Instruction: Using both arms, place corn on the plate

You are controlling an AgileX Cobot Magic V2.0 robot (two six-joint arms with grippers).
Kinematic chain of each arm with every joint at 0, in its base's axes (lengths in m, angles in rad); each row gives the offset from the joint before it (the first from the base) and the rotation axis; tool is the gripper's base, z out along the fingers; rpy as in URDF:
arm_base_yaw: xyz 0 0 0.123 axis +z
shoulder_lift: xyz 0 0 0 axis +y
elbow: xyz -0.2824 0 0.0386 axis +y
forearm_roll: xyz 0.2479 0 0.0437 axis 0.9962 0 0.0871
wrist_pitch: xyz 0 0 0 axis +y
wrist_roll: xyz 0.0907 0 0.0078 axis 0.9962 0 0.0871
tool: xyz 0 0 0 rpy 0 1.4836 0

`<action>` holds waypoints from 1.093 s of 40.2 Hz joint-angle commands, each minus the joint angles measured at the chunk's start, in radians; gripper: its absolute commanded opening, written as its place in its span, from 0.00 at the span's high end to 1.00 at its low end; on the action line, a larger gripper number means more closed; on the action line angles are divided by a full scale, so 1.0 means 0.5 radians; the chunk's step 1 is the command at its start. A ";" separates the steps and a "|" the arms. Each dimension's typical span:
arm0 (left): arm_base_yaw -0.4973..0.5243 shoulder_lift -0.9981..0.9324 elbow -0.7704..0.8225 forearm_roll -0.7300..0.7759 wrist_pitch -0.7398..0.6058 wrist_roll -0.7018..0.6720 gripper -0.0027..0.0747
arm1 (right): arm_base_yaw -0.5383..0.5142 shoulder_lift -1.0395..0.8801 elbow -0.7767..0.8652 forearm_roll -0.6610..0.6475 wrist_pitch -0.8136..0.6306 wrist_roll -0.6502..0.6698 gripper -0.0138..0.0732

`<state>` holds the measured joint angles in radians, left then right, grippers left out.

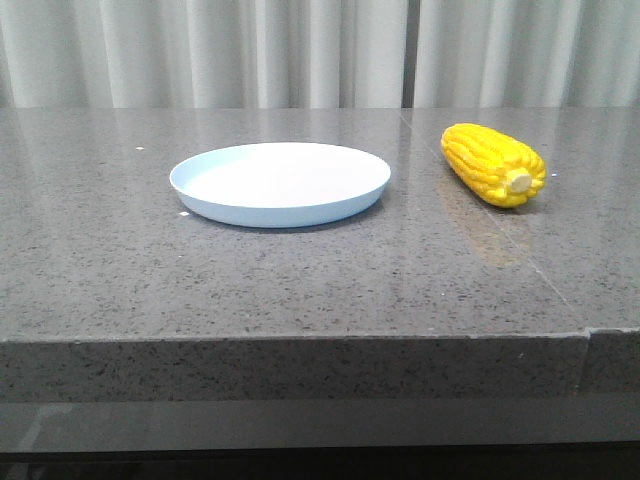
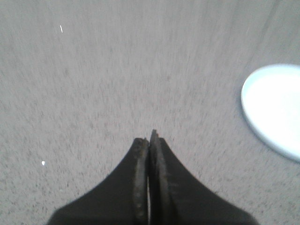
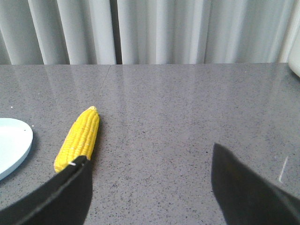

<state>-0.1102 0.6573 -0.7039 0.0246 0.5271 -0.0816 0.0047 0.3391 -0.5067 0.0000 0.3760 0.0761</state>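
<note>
The yellow corn (image 1: 493, 163) lies on the grey stone table, to the right of the pale blue plate (image 1: 280, 183), its pale stub end toward the camera. The plate is empty. Neither gripper shows in the front view. In the right wrist view the corn (image 3: 78, 138) lies beside the plate's edge (image 3: 14, 145); my right gripper (image 3: 150, 152) is open and empty, its one finger (image 3: 70, 187) just in front of the corn's near end. In the left wrist view my left gripper (image 2: 150, 138) is shut and empty over bare table, the plate (image 2: 274, 108) off to one side.
The table's front edge (image 1: 300, 340) runs across the front view. A seam in the stone (image 1: 470, 200) passes near the corn. Pale curtains (image 1: 300, 50) hang behind the table. A white object's edge (image 3: 295, 56) shows at the far side of the right wrist view.
</note>
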 commanded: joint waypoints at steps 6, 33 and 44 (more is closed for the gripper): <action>0.003 -0.510 0.233 0.048 -0.369 -0.004 0.99 | -0.009 0.032 -0.071 -0.017 -0.144 0.001 0.20; 0.003 -1.038 0.510 0.132 -0.382 -0.003 0.99 | -0.009 0.032 -0.071 -0.017 -0.144 0.001 0.20; 0.003 -1.038 0.510 0.132 -0.382 -0.003 0.99 | -0.006 0.112 -0.098 0.136 -0.154 0.001 0.20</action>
<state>-0.1102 0.1266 -0.4239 0.0893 0.4128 -0.0816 0.0047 0.3570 -0.5118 0.0385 0.3760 0.0761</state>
